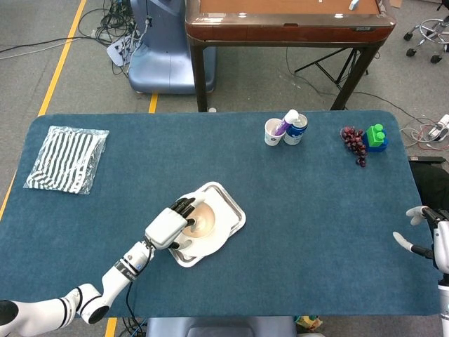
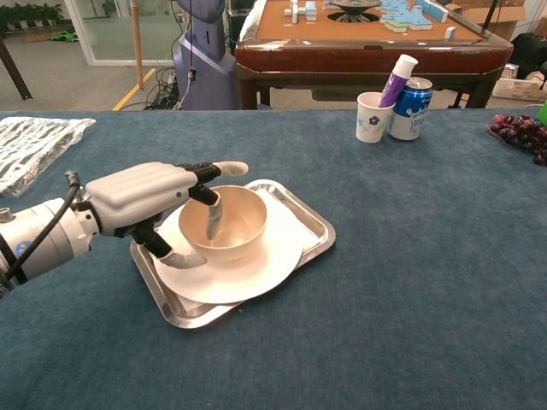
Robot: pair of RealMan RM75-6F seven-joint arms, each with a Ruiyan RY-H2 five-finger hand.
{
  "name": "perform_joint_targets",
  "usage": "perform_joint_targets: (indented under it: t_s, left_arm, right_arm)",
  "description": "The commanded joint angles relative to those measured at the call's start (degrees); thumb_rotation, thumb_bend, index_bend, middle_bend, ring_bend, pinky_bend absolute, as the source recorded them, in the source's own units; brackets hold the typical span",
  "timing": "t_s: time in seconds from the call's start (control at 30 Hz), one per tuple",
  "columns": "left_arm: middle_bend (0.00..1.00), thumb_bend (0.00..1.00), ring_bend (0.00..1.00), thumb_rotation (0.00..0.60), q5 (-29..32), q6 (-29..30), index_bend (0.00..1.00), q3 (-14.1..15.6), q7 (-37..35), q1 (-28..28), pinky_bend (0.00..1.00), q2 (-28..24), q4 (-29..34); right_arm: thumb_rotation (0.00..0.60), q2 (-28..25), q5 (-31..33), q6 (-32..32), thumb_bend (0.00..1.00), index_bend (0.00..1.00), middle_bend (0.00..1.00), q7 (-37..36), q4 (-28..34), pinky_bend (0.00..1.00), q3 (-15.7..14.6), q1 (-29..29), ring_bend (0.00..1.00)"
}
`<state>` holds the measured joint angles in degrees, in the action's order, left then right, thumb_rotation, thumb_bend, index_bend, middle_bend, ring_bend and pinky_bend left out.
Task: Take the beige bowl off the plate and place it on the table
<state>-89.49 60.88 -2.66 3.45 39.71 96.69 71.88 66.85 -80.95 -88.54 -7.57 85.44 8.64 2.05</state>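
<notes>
From the chest we see the left hand [image 2: 149, 198] closing on the beige bowl [image 2: 231, 224], on its plate [image 2: 256, 269], thumb outside. Only overhead: right hand [image 1: 428, 235], fingers apart, past the table's [image 1: 316, 232] edge.

The tabletop [image 1: 295, 232] is deep teal blue. At centre, a beige bowl [image 2: 229, 224] sits on a white plate [image 2: 265, 265] in a silver tray [image 2: 312, 224]. The left hand [image 2: 145, 195] is pale grey with black joints. At upper left lies a black-and-white striped cloth [image 1: 67, 159]. Upper right: dark purple grapes [image 1: 354, 143], a green and blue block [image 1: 377, 136], a blue can [image 2: 411, 108].
</notes>
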Motion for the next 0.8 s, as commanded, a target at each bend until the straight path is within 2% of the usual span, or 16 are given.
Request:
perform_joint_targets:
  t_s: [0.03,0.3,0.8]
  left_arm:
    - [0.0,0.27,0.0,0.6,0.1,0.0,0.54,0.1,0.0,0.0,0.07,0.1,-0.1]
    - [0.0,0.31,0.0,0.6,0.1,0.0,0.56,0.4,-0.2,0.1,0.07,0.3,-0.4]
    - [0.0,0.32,0.0,0.6,-1.0,1.2,0.62,1.2,-1.0,-0.1,0.08,0.8,-1.7]
  right_arm:
    - [0.6,-0.1,0.0,0.0,0.0,0.47,0.56,-0.2,0.0,0.44,0.0,-0.1,0.43]
    - [0.6,-0.1,0.1,-0.1,0.0,0.47,0.56,-0.4,-0.1,0.44,0.1,-0.2,0.43]
    - [0.6,-0.1,-0.1,-0.2,0.0,0.47,0.56,-0.5,-0.2,0.44,0.1,-0.2,0.43]
